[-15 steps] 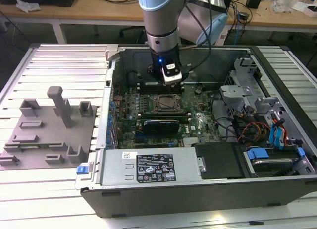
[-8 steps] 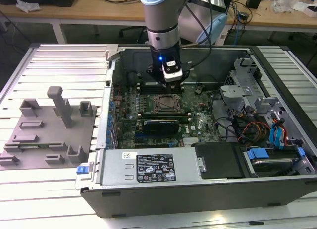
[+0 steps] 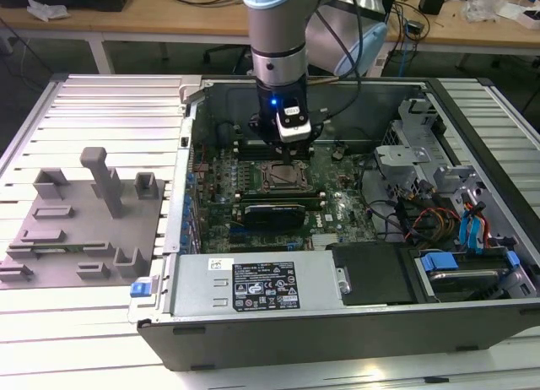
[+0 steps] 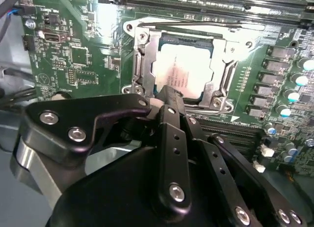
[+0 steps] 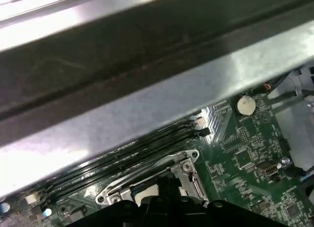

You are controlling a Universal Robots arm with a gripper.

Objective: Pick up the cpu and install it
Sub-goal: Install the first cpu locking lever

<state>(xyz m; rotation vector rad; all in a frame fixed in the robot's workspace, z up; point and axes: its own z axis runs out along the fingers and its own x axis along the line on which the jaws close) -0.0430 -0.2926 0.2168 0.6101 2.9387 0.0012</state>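
A: Where is the chip?

B: The cpu (image 4: 185, 70) sits flat inside the socket frame (image 4: 142, 65) on the green board (image 4: 73, 65). You can see its pale square top in the second wrist view.

A: And where is the gripper?

B: The gripper (image 3: 291, 158) hangs right over that socket, down inside the open computer case (image 3: 337, 322). In the second wrist view the gripper (image 4: 167, 92) has its tip at the near edge of the chip, so the chip lies just ahead of the tip and under it.

A: Is it holding the chip?

B: I don't think so. The chip looks like it rests in the socket by itself. The black fingers (image 4: 169, 119) look pressed close together, with nothing between them.

A: Does the chip have a long side?

B: Not really. It is nearly square and lines up with the frame around it.

A: What about the grey plate?

B: The grey plate (image 3: 84, 230) with its blocks sits outside the case, on the exterior view's left, well apart from the arm.
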